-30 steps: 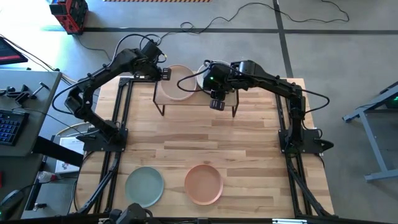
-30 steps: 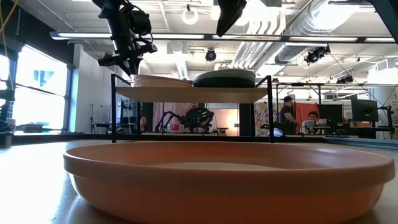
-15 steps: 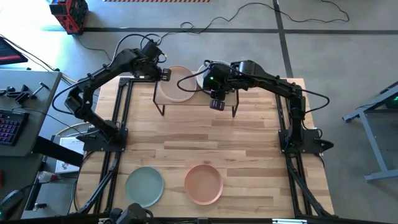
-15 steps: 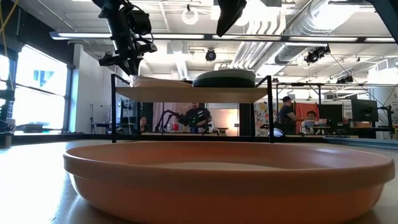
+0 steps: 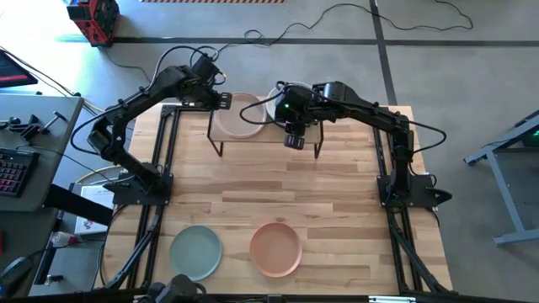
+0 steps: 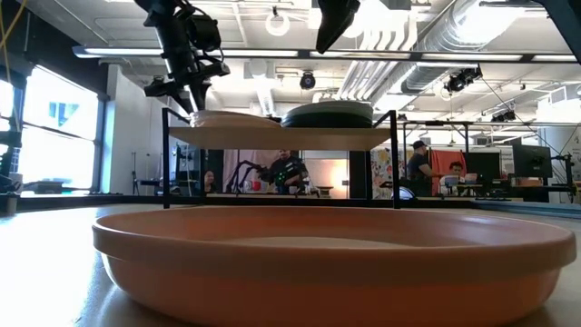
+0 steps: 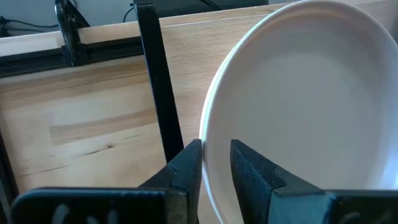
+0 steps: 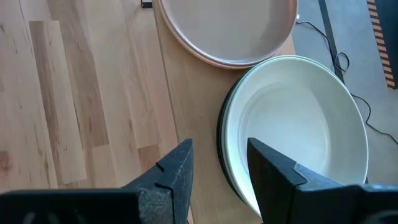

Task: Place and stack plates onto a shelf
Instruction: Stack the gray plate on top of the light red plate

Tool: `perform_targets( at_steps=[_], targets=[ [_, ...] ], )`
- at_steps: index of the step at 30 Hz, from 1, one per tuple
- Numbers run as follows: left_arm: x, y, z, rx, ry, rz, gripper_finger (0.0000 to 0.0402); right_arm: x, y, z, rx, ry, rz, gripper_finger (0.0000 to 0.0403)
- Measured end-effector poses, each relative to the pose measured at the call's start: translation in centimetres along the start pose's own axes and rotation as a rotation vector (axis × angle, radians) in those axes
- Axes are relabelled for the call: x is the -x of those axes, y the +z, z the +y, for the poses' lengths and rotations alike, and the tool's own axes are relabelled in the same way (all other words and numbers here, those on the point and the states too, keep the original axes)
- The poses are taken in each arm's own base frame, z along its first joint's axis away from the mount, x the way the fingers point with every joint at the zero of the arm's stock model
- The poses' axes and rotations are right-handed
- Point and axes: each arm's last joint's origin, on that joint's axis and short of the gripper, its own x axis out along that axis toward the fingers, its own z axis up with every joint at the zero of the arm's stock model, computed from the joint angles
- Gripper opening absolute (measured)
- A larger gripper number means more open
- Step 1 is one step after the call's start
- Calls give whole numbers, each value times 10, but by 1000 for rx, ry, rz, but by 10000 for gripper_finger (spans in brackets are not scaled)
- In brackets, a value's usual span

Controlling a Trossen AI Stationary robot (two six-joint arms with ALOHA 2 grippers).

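Presently on record, left to right.

Left gripper (image 5: 221, 99): at the left end of the shelf (image 5: 268, 136), fingers parted a little, one either side of the rim of the top plate (image 7: 305, 99) of the left stack (image 5: 239, 113). Whether the pads touch that rim, I cannot tell; the plate appears to lie on its stack.

Left stack: pale pink from above, flat on the shelf.

Right stack (image 5: 282, 101): a whitish plate (image 8: 298, 124) uppermost, a dark plate edge beneath it, just beside the left stack.

Right gripper (image 5: 293, 141): above the front edge of the shelf near the right stack, fingers apart, holding nothing.

Table (image 5: 337, 219), near edge: one sage green plate (image 5: 195, 252), one peach plate (image 5: 275, 248), well apart from the shelf and not yet stacked.

Risks, as judged:
- If the left gripper withdraws sideways with a finger under the rim, the top plate may drag off centre or tip.
- The two stacks sit close; a nudge to one may shift the other toward the shelf end.
- The right gripper hangs well above the shelf and could clip it only if moving down.
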Motion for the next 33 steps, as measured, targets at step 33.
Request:
perform_targets(
  at_steps=[33],
  targets=[
    [-9, -4, -30, -97, -46, 90, 76, 0, -1, 0, 2, 2, 10, 129]
  ],
)
